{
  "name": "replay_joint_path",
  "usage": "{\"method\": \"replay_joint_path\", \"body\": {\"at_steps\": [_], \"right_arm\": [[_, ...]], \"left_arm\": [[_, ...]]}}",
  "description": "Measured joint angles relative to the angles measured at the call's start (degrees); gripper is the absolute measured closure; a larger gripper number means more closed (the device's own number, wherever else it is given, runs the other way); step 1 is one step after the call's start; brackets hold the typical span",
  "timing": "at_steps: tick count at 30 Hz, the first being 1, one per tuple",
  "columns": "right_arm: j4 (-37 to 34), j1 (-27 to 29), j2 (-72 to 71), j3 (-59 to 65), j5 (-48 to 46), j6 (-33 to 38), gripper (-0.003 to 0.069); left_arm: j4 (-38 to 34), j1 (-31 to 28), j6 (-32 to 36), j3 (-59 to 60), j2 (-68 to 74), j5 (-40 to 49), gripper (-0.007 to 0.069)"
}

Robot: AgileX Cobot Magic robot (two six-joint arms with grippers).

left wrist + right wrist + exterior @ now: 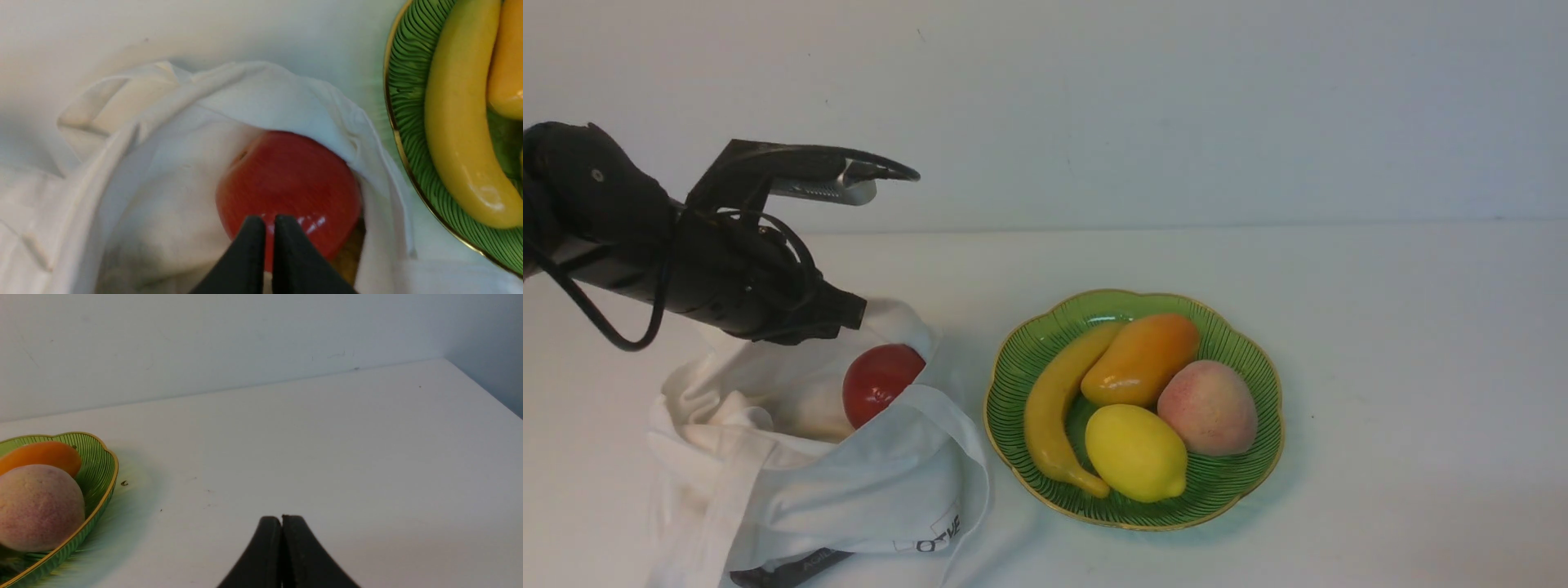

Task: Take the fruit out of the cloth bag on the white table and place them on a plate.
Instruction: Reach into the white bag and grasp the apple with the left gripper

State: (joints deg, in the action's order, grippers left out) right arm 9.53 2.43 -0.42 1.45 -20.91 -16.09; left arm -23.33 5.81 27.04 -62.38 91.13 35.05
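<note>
You've got a soft white cloth bag slumped on the white table, left of the plate, straps wide and flat, fabric creased, black lettering by the hem. A dark strip with pale lettering shows at its near end. Your apple, round, red, glossy, is in the bag's open mouth, on the side toward the plate, partly covered by a fold. Something brownish-yellow shows beside it in the left wrist view; can't tell you what. Right of the bag is your green plate, ribbed, scalloped, gold-rimmed, short of the table's far edge. On it, near to far: smooth yellow lemon, curved banana along the left side, fuzzy pink-blushed peach on the right, shiny orange mango at the back. Your left gripper is above the bag, fingers just slightly spread, a narrow gap between the tips, pinching nothing. Your right gripper has its fingers pressed together, nothing between them. Behind the table's far edge you've got a plain pale wall, faintly marked.
</note>
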Motion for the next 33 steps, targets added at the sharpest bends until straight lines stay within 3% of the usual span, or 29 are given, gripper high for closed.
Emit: {"method": "replay_joint_path", "body": {"at_steps": [2,12,15,19,33], "right_arm": [[0.0,0.0,0.0,0.0,0.0,0.0,0.0674],[-0.1,0.0,0.0,0.0,0.0,0.0,0.0674],[-0.1,0.0,0.0,0.0,0.0,0.0,0.0674],[-0.1,0.0,0.0,0.0,0.0,0.0,0.0674],[0.0,0.0,0.0,0.0,0.0,0.0,0.0674]], "left_arm": [[-0.7,0.0,0.2,0.0,1.0,-1.0,0.0550],[-7.9,0.0,0.6,-0.4,6.2,-4.2,0.0085],[-7.9,0.0,0.6,-0.5,8.1,-4.2,-0.0006],[-8.5,0.0,0.6,-0.5,10.1,-4.2,-0.0041],[-12.4,0.1,0.4,-0.5,11.3,-2.6,-0.0043]]}}
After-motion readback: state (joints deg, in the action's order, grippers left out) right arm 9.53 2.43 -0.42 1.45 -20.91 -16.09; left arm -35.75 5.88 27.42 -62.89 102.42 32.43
